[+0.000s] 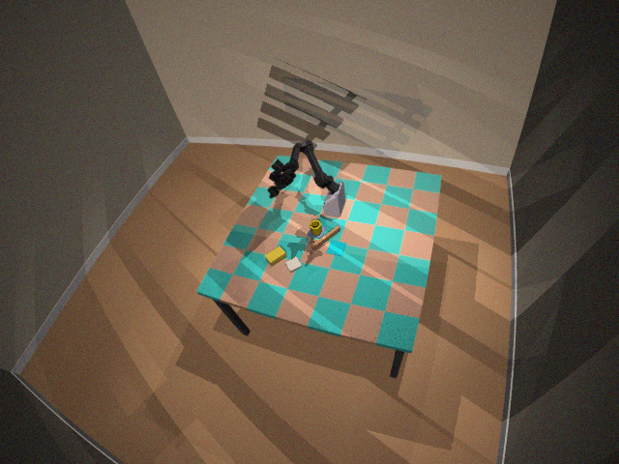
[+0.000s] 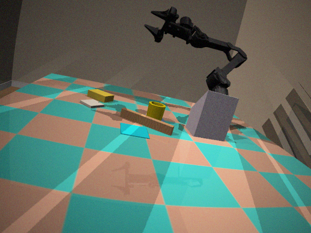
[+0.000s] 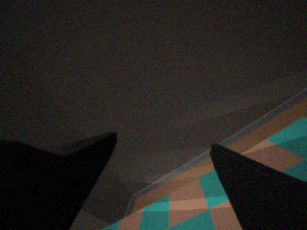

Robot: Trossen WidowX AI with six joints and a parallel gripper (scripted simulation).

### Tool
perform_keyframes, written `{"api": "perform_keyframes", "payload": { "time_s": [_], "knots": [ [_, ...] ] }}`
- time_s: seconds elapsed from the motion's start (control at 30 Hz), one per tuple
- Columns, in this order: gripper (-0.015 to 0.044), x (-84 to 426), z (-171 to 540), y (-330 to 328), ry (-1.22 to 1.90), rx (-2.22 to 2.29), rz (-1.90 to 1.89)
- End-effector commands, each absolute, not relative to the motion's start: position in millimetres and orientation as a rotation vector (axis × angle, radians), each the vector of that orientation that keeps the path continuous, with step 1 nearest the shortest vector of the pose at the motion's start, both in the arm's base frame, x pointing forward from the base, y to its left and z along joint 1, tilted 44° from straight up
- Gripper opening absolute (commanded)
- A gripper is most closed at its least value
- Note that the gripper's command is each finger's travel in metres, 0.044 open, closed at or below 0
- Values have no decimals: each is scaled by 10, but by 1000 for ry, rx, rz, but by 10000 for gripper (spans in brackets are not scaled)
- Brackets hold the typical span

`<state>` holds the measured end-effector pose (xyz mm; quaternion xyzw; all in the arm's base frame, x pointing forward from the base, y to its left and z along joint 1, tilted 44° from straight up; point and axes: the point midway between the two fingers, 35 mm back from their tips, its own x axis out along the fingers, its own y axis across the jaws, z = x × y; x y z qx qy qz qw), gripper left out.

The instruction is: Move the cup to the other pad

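On the left, a yellow block [image 2: 100,95] and white tile [image 2: 91,103]; centre, the yellow cup [image 2: 155,109] sits behind a wooden bar [image 2: 146,121], the cyan pad [image 2: 134,130] just in front. High above, the pincer [image 2: 152,22] gapes wide, empty. Best descend straight, jaws level, straddling the rim. Checkered tabletop [image 2: 75,155], dim beige walls.

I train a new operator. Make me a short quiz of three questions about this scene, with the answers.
1. True or false: the gripper holds the cup.
2. What lies between the cup and the cyan pad? A) yellow block B) wooden bar C) grey box
3. Fill in: the gripper's jaws stand ____.

Key: 1 false; it is high above the table, holding nothing. 2 B, the wooden bar. 3 open.
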<state>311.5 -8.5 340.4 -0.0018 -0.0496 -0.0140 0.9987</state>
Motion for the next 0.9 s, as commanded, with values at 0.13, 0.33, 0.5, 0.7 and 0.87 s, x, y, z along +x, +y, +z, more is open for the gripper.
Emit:
{"api": "perform_keyframes", "payload": {
  "time_s": [0.13,0.33,0.5,0.7,0.87],
  "knots": [
    [269,3352,2572,-231,207,318,-183],
    [167,3253,1503,-418,526,642,-549],
    [167,2915,864,-568,658,772,-918],
    [167,2314,433,-792,644,759,-1389],
    [167,2015,388,-911,575,694,-1575]
  ]
}}
